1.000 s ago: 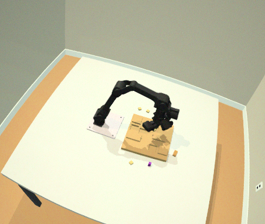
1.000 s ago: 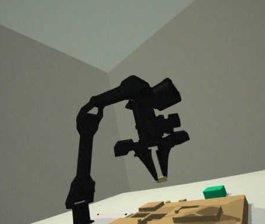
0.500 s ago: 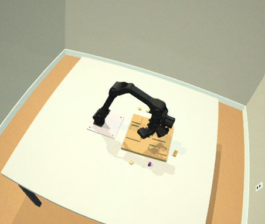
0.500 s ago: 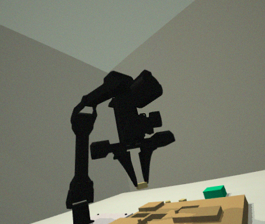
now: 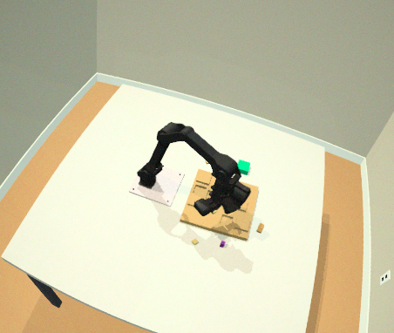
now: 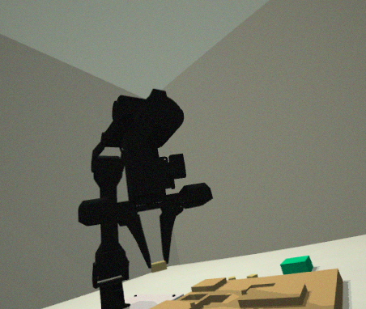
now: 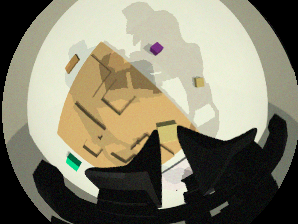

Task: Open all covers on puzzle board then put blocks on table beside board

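My gripper [image 6: 158, 265] [image 7: 167, 131] is shut on a pale yellow block [image 6: 159, 266] [image 7: 167, 133], held in the air above the wooden puzzle board [image 5: 188, 216] [image 6: 327, 283] [image 7: 75, 122]. The arm hides the board's middle in the top view. A raised cover [image 6: 207, 285] shows beside recesses; I cannot tell every cover's position. On the table beside the board lie another yellow block [image 5: 194, 241] [image 7: 199, 82], a purple block [image 5: 222, 244] [image 7: 156, 48] and an orange-brown block [image 5: 261, 227] [image 7: 73, 63]. Two small yellow blocks [image 6: 231, 278] [image 6: 252, 276] show past its far edge.
A green box [image 5: 243, 167] [image 6: 296, 265] [image 7: 73, 161] stands on the table just off the board's back edge. The arm's pale base plate [image 5: 163, 193] lies left of the board in the top view. The arm's shadow falls across the board and the table.
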Action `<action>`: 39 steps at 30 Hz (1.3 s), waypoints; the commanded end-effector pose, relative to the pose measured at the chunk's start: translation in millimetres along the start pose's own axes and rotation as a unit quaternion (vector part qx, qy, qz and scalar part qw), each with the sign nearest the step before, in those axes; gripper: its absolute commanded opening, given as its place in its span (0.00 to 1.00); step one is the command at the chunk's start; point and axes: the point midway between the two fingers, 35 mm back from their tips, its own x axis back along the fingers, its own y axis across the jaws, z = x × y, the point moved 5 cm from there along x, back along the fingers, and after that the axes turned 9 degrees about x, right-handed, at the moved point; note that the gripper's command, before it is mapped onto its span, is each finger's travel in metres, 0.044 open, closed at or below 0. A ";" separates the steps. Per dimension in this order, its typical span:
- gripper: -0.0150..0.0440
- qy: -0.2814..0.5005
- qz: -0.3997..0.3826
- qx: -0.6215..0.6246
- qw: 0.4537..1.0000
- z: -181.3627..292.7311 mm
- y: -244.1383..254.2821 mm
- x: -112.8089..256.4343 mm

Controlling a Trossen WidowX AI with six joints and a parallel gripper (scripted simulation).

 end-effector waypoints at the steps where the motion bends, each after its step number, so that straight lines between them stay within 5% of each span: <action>1: 0.39 -0.001 -0.001 0.001 1.000 2.5 -15.7 0.6; 39: 0.39 0.000 0.004 0.001 1.000 33.7 -134.1 -6.6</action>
